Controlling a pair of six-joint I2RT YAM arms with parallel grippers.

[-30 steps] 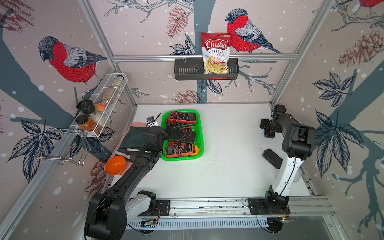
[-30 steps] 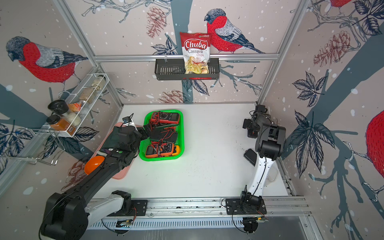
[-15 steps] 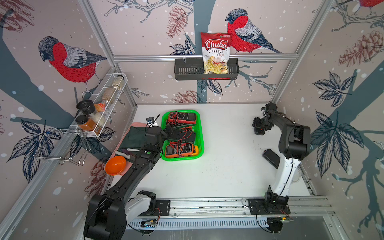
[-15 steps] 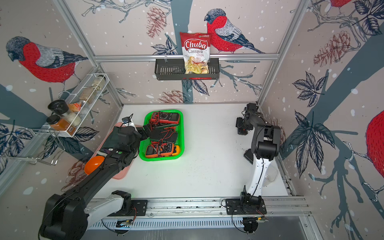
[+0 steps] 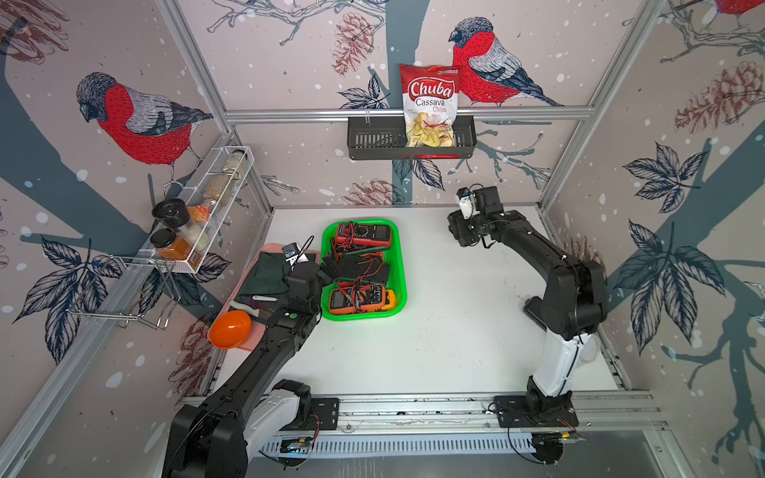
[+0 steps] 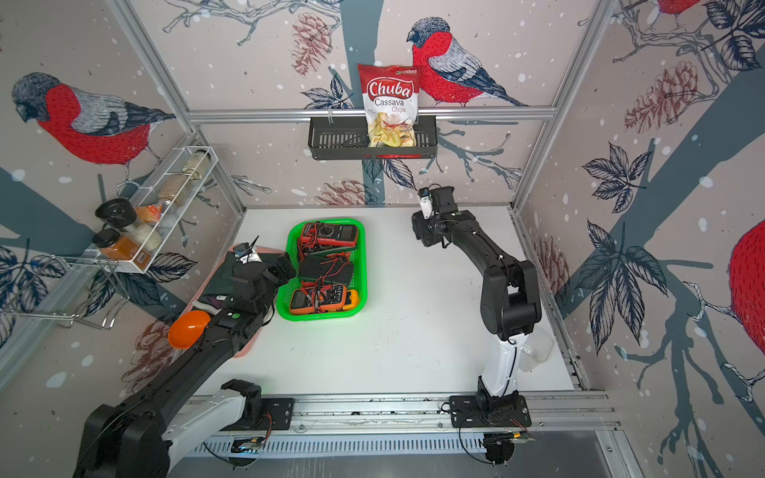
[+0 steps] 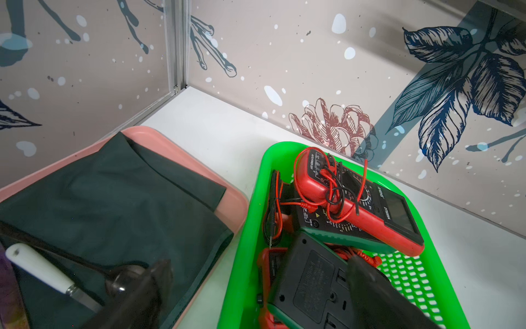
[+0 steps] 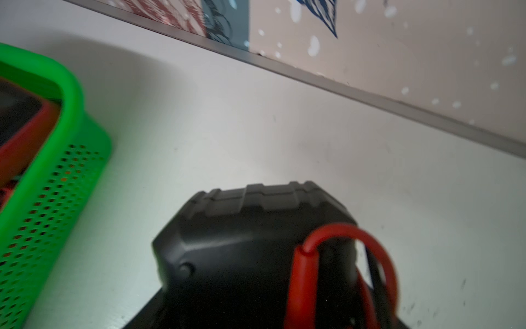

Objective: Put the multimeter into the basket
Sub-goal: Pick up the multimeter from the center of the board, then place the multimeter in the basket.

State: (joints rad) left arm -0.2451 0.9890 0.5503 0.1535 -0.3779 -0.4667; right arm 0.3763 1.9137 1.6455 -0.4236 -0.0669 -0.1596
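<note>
The green basket (image 5: 400, 265) (image 6: 364, 265) stands left of the table's middle, with a red, a face-down black and an orange meter inside. My right gripper (image 5: 458, 232) (image 6: 422, 234) is shut on a black multimeter (image 8: 250, 236) with a red lead, held well above the table to the right of the basket's (image 8: 65, 85) far corner. My left gripper (image 5: 328, 269) (image 7: 256, 284) stands open across the basket's (image 7: 250, 228) left rim. One of its fingers (image 7: 367, 273) is over the face-down meter and the other is over the tray's cloth.
A pink tray (image 5: 271, 248) with a dark cloth, a knife and an orange bowl (image 5: 229, 329) lies left of the basket. A black shelf basket (image 5: 372, 140) with a chips bag hangs on the back wall, a white wire rack (image 5: 207, 207) on the left wall.
My right gripper closed on the multimeter near the right wall and has carried it leftward toward the basket. The left arm has moved only slightly.
</note>
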